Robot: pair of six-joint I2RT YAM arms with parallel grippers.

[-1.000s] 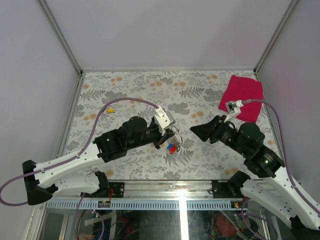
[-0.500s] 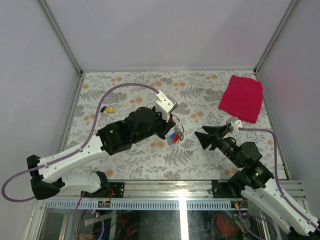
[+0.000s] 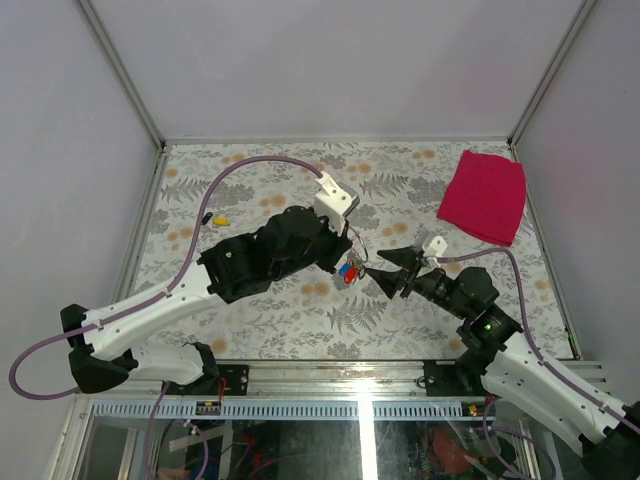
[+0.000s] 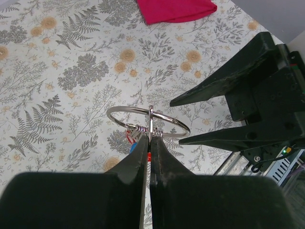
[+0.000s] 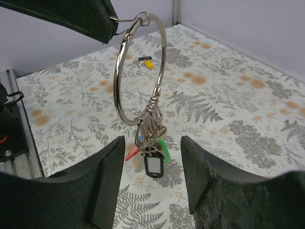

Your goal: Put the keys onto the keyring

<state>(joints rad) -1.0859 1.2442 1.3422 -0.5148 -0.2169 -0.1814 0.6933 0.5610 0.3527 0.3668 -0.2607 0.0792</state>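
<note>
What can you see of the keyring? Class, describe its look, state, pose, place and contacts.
The keyring is a thin, shiny silver wire loop hanging upright above the floral table. The shut left gripper pinches it near its top. Keys with red, green, blue and dark heads dangle bunched from its lowest part on small links. The open right gripper faces it; no contact shows.

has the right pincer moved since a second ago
Yes. The right pincer has shifted left and toward the near edge, away from the red cloth, closing on the keyring.
</note>
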